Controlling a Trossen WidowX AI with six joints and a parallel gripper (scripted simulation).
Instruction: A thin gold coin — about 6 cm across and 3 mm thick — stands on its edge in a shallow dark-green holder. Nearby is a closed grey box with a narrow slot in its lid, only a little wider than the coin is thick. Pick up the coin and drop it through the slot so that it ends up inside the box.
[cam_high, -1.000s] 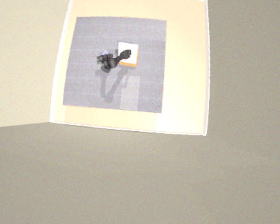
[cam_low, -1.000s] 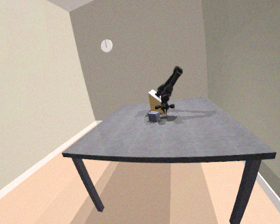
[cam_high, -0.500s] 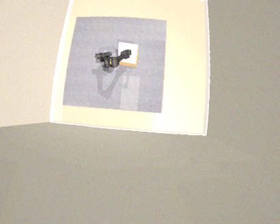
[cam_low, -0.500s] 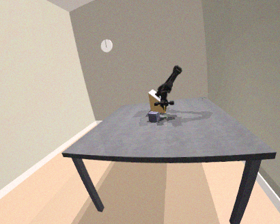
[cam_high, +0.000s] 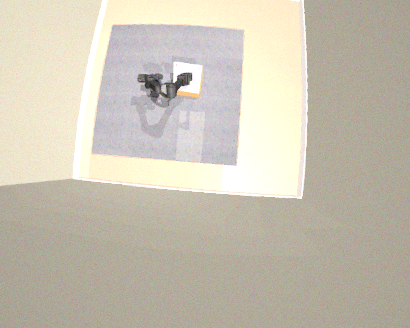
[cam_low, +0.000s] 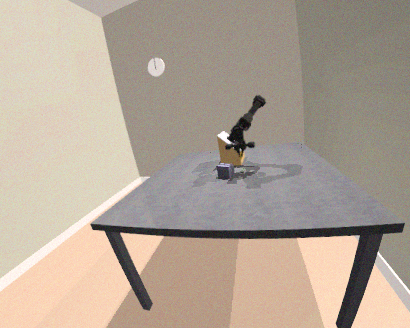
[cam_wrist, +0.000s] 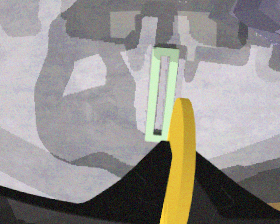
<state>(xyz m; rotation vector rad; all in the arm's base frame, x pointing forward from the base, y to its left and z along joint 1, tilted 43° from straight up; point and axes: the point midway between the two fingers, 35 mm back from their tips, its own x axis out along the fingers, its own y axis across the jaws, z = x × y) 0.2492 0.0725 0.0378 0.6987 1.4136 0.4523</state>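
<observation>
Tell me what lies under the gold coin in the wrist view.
Below the thin gold coin, held in the hand, lies the pale-green holder, its slot empty. The coin's edge covers the holder's lower right corner.
</observation>
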